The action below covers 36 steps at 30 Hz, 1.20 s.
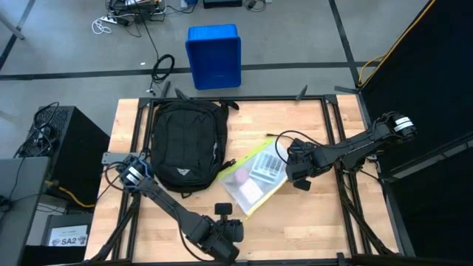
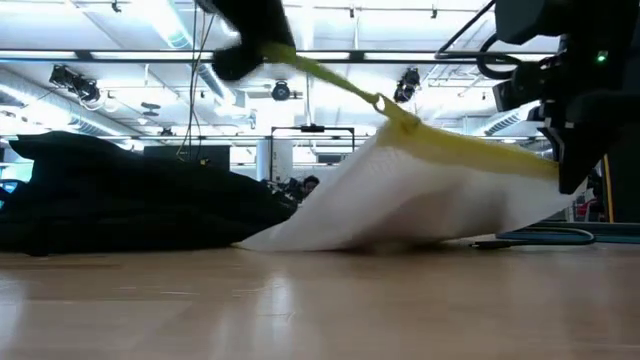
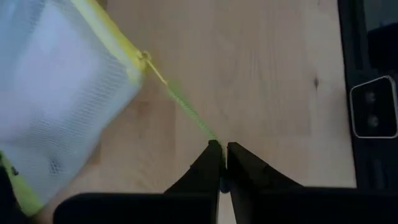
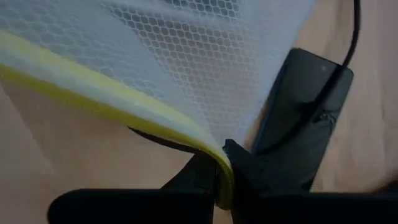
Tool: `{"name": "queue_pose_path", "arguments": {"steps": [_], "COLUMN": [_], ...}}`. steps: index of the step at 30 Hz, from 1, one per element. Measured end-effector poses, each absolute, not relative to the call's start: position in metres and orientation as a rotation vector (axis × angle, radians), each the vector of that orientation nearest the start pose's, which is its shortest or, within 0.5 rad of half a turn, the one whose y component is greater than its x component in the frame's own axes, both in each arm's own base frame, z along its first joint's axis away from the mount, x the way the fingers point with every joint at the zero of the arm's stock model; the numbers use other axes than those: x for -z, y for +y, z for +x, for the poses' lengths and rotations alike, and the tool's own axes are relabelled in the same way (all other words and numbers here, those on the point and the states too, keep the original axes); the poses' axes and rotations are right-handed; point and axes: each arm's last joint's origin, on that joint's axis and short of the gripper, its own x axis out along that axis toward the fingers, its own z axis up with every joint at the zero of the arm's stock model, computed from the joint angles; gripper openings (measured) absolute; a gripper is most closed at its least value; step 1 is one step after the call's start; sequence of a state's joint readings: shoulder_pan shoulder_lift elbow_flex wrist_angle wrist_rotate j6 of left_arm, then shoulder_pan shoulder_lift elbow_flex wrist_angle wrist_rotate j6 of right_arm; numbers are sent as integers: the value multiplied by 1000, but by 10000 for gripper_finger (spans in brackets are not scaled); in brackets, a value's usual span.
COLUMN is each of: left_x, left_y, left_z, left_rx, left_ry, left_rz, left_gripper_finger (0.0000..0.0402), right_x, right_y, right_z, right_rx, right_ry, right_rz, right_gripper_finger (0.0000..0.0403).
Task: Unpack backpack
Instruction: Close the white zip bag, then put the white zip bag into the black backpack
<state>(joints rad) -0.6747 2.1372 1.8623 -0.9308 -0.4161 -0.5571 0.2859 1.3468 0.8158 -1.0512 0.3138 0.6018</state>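
Note:
The black backpack [image 1: 188, 144] lies flat on the table's far left part; in the low view it is the dark mound [image 2: 120, 200]. Beside it is a white mesh pouch with yellow trim [image 1: 255, 181], holding pale items. Its backpack-side edge [image 2: 300, 238] rests on the wood. My left gripper [image 1: 223, 210] is near the table's near edge, shut on the pouch's yellow zipper cord. My right gripper [image 1: 295, 168] is at the pouch's right side, shut on its yellow edge. My left gripper [image 3: 219, 149] pinches the free end of the thin yellow-green zipper cord [image 3: 208, 134] between its two fingertips. The cord runs straight from the fingers to the zipper pull [image 3: 144, 57] on the pouch's yellow edge, off the table. My right gripper [image 4: 221, 171] pinches the pouch's yellow trimmed edge [image 4: 211, 152] between both fingers. That side of the pouch [image 2: 500, 160] is raised off the table, so the pouch slopes down toward the backpack, where its low edge lies on the wood.
A black block with a cable [image 4: 298, 118] lies on the table under the raised pouch; its cable [image 2: 540, 237] shows at the right. A blue plastic bin [image 1: 214, 55] stands on the floor beyond the far edge. Bare wood spreads along the near side [image 1: 310, 222].

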Motion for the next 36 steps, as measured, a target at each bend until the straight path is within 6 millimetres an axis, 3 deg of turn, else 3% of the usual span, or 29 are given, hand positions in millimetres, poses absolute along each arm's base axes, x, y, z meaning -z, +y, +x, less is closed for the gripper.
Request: {"name": "queue_pose_path", "arguments": {"steps": [7,12,17,24,30,36], "left_x": [-220,-221,-242,-279,-259,-232], "left_y": [-271,-265,-262,-270,-279,-257], "left_z": [353,358,354,314,286,249], "left_rx": [-121,-147,-343,-441,-442,-517], "left_ry": [1005,986,829,692,681,648], "left_rz": [168,193,409,472,472,389], "left_gripper_finger": [3,35,78,99,88,65], "right_x": [-193,-193,-193,-193,-193,-193], "right_y": [49,53,53,54,57,66], "right_z": [196,198,198,198,201,205], "right_rx": [424,361,357,352,329,229], "right_ry": [1433,1433,1434,1432,1397,1348], "right_rz": [-6,-3,-2,1,4,-61], "right_gripper_finger": [1,19,46,74,107,157]}}
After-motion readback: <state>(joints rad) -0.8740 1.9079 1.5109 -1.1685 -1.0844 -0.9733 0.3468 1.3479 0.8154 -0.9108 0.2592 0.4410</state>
